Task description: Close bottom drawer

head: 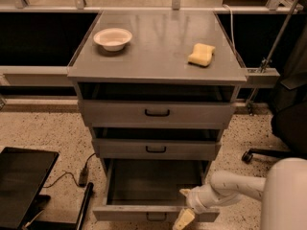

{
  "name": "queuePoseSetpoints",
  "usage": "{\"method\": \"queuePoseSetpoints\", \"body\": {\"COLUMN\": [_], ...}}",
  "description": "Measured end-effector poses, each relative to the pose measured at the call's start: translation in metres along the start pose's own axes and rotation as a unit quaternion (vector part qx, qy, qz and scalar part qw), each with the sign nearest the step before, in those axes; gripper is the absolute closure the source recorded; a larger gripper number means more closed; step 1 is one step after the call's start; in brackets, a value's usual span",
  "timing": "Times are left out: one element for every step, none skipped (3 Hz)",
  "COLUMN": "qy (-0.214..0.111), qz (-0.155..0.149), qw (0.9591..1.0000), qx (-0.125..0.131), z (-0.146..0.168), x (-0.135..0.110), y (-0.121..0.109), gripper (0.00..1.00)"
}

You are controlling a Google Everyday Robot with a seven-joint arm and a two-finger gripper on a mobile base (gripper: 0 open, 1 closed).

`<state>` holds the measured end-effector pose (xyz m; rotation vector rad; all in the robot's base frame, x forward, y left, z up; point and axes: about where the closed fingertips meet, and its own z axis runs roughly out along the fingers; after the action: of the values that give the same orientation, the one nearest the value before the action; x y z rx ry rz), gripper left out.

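Bottom drawer (153, 183): lowest of three in the grey metal desk (158, 47), pulled well out toward the camera. Its flat front faces the viewer, long edge running left to right. Deep bare grey box, small black loop handle (156, 217) at mid-front.

Pincer (184, 206): at the right end of the drawer front, on a white arm (240, 186) from lower right. Fingers spread wide, one tip inside the box, the other outside the front panel; nothing clamped.

Desk top: white bowl (112, 38) rear left, yellow sponge (201, 54) right, well apart.

Room: speckled floor (43, 128), dark chair (288, 123) at right, black flat panel (21, 186) lower left, cable (67, 176) nearby.

Upper two drawers slightly out.
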<state>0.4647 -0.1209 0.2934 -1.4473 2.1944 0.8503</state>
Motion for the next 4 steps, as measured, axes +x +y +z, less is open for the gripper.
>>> {"method": "queuePoseSetpoints", "body": {"qy": [0.028, 0.029, 0.052, 0.077], "qz": [0.059, 0.06, 0.097, 0.144], "qw": [0.9974, 0.9973, 0.9933, 0.9855], "qx": [0.031, 0.031, 0.035, 0.047], "z": [0.017, 0.018, 0.033, 0.049], "x": [0.031, 0.032, 0.062, 0.108], "y": [-0.026, -0.026, -0.037, -0.052], "gripper": [0.0, 0.0, 0.0, 0.0]}}
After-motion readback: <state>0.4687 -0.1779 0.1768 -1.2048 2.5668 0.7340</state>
